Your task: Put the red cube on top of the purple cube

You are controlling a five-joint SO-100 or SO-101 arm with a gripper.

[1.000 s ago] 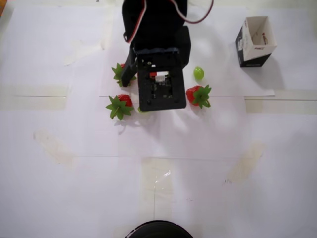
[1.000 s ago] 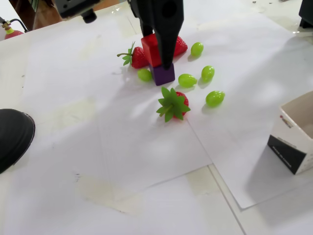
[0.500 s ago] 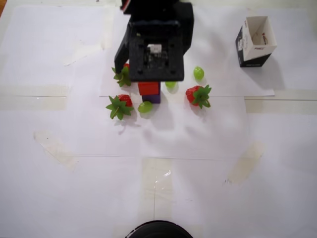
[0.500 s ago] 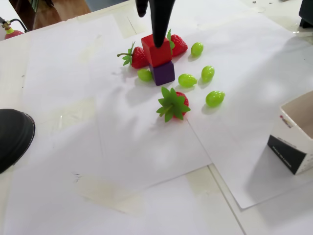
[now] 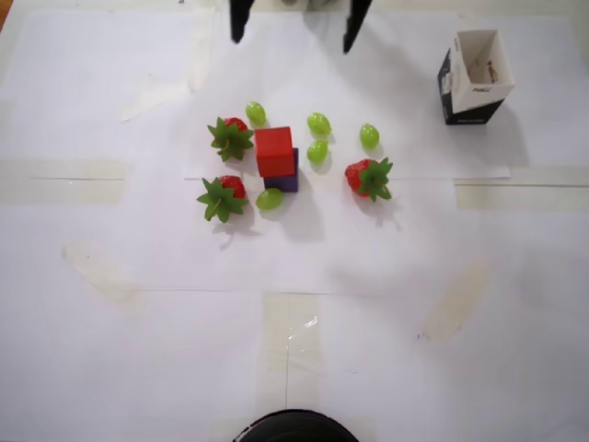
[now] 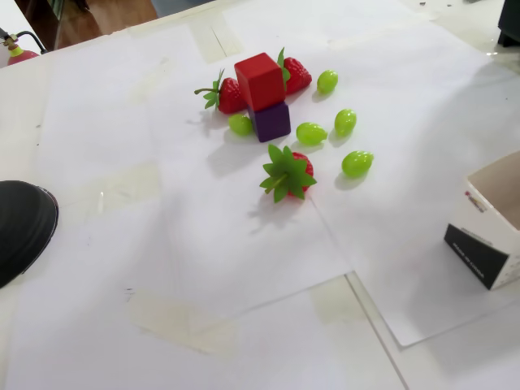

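White paper sheets, taped at their seams, cover the table [image 5: 138,350], the largest thing in both views. At the top edge of the overhead view two dark prongs of the end effector [image 5: 293,28] hang down with a wide gap between them, spread apart and holding nothing, well above the stack of cubes in that picture; the fixed view does not show them. A black-and-white open carton [image 5: 473,75] stands upright well to the right of the stack in the overhead view. A dark rounded object [image 6: 20,227] sits at the left edge of the fixed view, well apart from the stack. The red cube [image 6: 260,80] rests on top of the purple cube [image 6: 271,122], set slightly askew, so that from overhead only a strip of purple shows at its lower right edge. Three red strawberries with green leafy tops lie around the stack in the overhead view: one [image 5: 230,136] just to its left, one [image 5: 221,196] to its lower left, one [image 5: 370,177] to its right. Five small green grapes lie near the stack; one [image 5: 270,198] just beside the purple cube's lower left corner.
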